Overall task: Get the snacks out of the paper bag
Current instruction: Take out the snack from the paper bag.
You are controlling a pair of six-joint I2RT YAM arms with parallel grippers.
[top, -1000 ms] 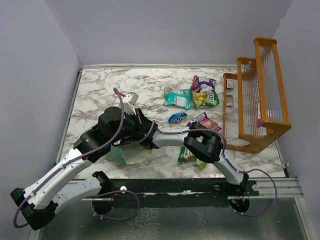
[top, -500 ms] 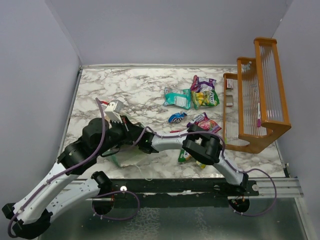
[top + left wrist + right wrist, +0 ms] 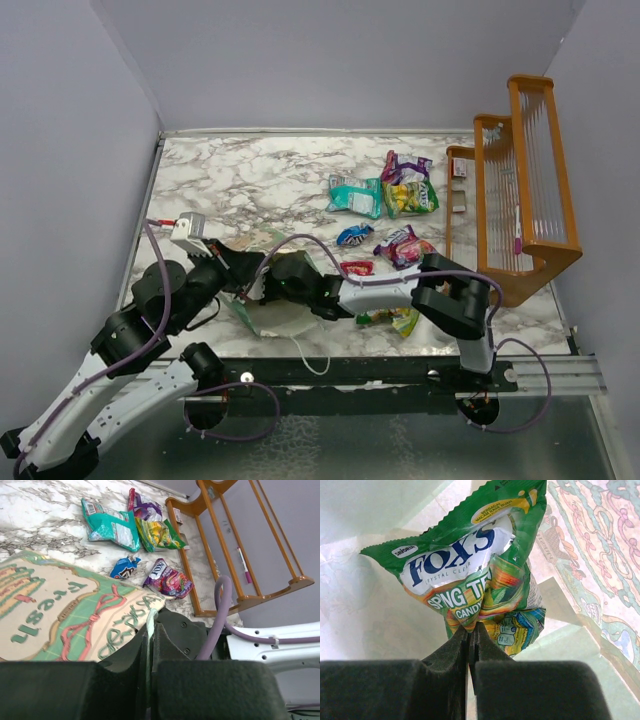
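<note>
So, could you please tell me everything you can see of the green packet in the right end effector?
The green packet is crinkly foil with zigzag-cut edges, a white panel reading FOX'S in blue, and yellow and orange print below. It is creased, pinched at its lower edge by the shut right end effector. Behind it lies the bag, pale paper with its printed panel to the right.

Left arm point(image 3: 160, 292), right arm point(image 3: 385, 292) angled inward; both jaws clamped

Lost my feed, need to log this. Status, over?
Left gripper shut on paper bag edge. Right gripper shut on green Fox's candy packet at the bag. Nothing seen blocking.
</note>
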